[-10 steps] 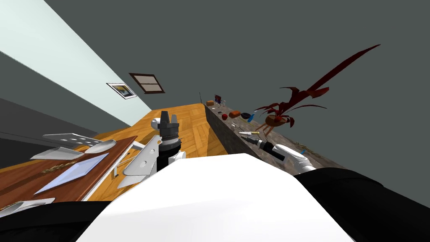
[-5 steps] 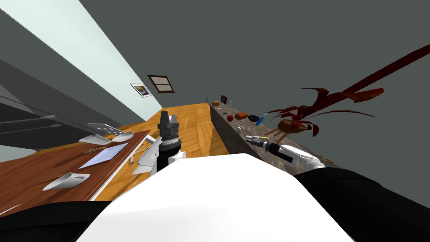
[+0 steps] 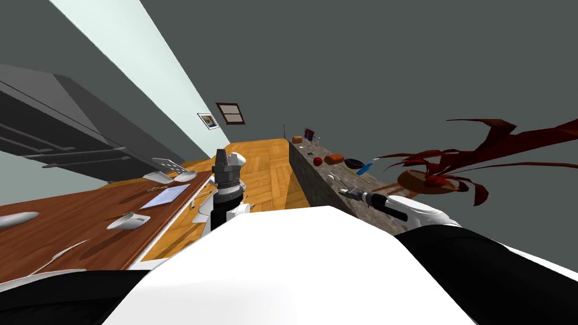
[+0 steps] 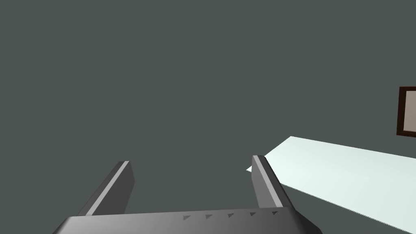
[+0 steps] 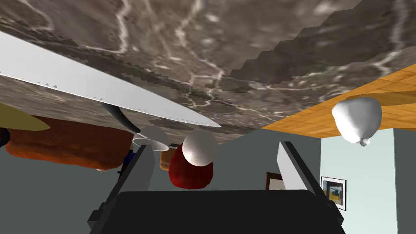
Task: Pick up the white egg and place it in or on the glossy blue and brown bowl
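- Right claw [image 5: 213,146]: blades apart, empty, low over marbled surface [image 5: 243,48].
- Left claw [image 4: 191,178]: blades apart, empty, raised before chest.
- Change: own base turned, whole head view swung. Surface now alongside right arm, so approach to egg judged under way.
- White egg [image 5: 199,147]: on surface, ahead between right blades, untouched, just before red apple [image 5: 191,174]. Outline near round, long axis unreadable.
- Bowl [image 3: 354,163]: dark, farther along surface, toward wall-side edge.

text: none readable | labels – none | numbers – none
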You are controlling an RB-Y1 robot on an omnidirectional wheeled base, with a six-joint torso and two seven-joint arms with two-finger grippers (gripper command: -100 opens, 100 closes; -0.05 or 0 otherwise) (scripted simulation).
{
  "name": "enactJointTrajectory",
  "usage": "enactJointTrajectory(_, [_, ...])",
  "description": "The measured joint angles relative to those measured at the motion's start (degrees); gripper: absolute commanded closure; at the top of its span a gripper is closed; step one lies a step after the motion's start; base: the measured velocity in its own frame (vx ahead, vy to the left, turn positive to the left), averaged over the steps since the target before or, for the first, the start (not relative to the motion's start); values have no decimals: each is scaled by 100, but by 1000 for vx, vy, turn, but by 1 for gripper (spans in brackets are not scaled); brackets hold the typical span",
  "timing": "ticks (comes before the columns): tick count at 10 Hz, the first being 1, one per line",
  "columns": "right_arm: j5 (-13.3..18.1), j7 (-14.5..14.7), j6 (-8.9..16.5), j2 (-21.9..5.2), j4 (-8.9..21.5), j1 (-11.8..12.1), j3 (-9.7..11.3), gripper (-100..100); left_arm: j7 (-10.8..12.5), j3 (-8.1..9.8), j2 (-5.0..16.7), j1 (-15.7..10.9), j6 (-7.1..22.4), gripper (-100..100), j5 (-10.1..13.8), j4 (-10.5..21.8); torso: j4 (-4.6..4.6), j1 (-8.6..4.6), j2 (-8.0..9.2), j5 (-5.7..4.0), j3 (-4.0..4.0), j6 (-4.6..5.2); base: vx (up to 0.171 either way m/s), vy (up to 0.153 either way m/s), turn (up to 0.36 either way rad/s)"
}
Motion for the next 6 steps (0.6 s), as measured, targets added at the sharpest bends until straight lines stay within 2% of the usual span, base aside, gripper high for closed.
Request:
enactJointTrajectory(1, [35,68,38,-103,75,41,24,-100,0,0,0,0,0,0,0,0,-1,1,-5,0,-2,0,115,42,189])
enactJointTrajectory(3, [102,189,34,-310,335,16,92,-100,0,0,0,1,0,0,0,0,-5,3,-26,0,-14,-2,185,66,246])
enactJointTrajectory(4, [120,255,34,-379,395,49,79,-100,0,0,0,1,0,0,0,0,-9,3,-38,1,-22,0,196,46,152])
enactJointTrajectory(5, [138,296,41,-399,421,36,86,-100,0,0,0,2,0,0,0,-1,-9,0,-39,0,-23,1,85,18,28])
enactJointTrajectory(6, [140,303,44,-401,422,31,87,0,0,1,0,1,0,0,0,-1,-3,-8,-7,-2,-6,7,17,3,-2])
